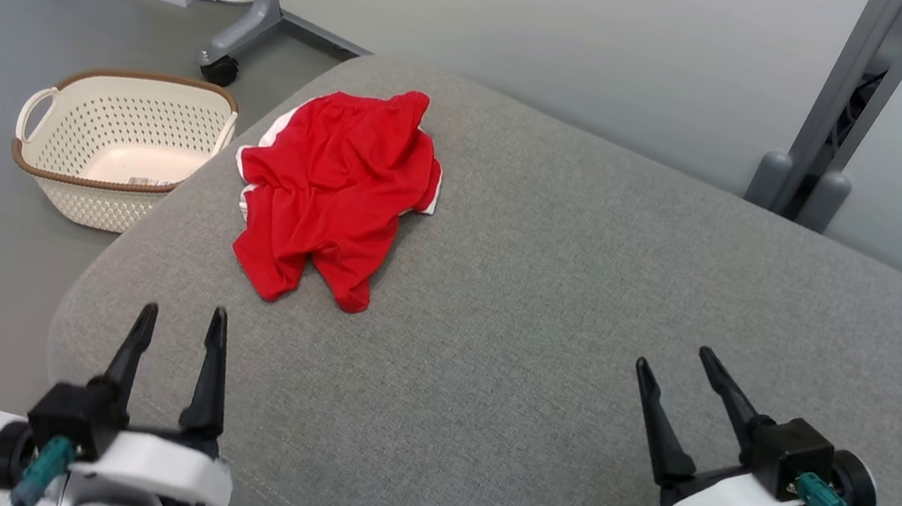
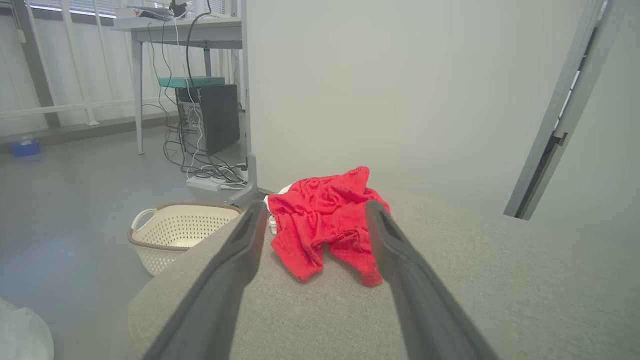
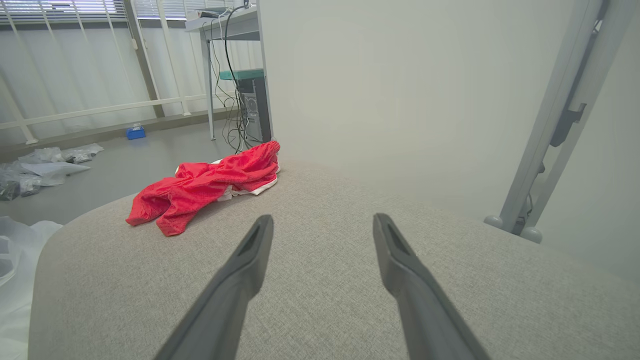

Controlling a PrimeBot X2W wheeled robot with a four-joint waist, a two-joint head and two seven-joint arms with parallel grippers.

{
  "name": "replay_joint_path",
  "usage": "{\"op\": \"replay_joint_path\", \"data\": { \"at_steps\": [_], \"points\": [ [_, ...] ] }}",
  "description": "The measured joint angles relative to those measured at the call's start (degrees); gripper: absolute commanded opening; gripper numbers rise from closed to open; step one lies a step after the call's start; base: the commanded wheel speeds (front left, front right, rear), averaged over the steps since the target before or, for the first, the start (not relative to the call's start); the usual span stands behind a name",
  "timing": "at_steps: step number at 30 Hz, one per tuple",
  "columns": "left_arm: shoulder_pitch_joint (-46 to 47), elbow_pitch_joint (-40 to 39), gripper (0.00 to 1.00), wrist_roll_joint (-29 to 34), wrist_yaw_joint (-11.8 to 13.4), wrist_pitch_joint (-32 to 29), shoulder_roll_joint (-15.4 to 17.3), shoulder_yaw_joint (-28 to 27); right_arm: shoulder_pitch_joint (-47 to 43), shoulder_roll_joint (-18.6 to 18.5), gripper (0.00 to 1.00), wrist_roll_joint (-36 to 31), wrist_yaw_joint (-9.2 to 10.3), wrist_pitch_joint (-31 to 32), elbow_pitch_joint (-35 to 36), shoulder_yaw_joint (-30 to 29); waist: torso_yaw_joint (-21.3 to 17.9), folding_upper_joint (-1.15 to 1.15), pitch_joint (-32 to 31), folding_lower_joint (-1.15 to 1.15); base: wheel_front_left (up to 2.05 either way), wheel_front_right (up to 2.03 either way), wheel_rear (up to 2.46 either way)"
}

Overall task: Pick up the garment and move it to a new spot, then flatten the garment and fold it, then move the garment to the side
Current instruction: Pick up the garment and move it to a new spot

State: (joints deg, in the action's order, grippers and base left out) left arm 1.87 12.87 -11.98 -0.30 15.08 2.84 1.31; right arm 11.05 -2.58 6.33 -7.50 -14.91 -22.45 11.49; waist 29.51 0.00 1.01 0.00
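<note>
Garment (image 1: 335, 189): we log one red piece with white trim, crumpled in a heap on the far left part of the grey fabric surface (image 1: 539, 297), close to its left edge.
Left hand (image 1: 184, 310): we see its two dark fingers spread apart and empty, over the near left of the surface, short of the garment and not touching it.
Right hand (image 1: 673, 357): fingers likewise parted, holding nothing, at the near right, well apart from the garment.
Basket (image 1: 83, 203): we note a cream perforated one with a brown rim, standing on the floor just beside the surface's left edge, near the garment.
</note>
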Motion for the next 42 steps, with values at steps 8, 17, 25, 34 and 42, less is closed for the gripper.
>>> {"op": "replay_joint_path", "data": {
  "at_steps": [8,17,25,34,42],
  "points": [
    [11.3,2.9,1.00,0.2,-3.1,0.0,0.3,-5.4,3.2,-0.8,1.00,0.6,0.00,0.0,4.9,-2.4,-1.4,0.00,6.1,0.00,0.00,0.00,0.00],
    [30.4,23.1,1.00,-2.2,-6.7,-4.0,6.3,-5.3,9.8,-3.1,1.00,0.8,0.01,0.0,7.8,-1.5,-5.4,0.00,14.7,0.00,0.00,0.00,0.00],
    [44.6,36.7,1.00,-5.9,-7.1,-12.1,13.0,0.8,12.2,-4.2,1.00,0.8,0.01,0.0,8.7,1.5,-9.8,0.00,20.0,0.00,0.00,0.00,0.00],
    [52.4,48.0,1.00,-10.6,-7.2,-23.4,15.6,10.8,13.5,-4.6,1.00,1.0,0.01,0.0,8.8,2.2,-14.8,0.00,24.9,0.00,0.00,0.00,0.00],
    [55.5,53.4,1.00,-13.6,-7.2,-29.6,16.5,13.5,14.3,-4.2,1.00,1.2,0.01,0.0,9.0,3.2,-17.8,0.00,27.0,0.00,0.00,0.00,0.00]
  ]
}}
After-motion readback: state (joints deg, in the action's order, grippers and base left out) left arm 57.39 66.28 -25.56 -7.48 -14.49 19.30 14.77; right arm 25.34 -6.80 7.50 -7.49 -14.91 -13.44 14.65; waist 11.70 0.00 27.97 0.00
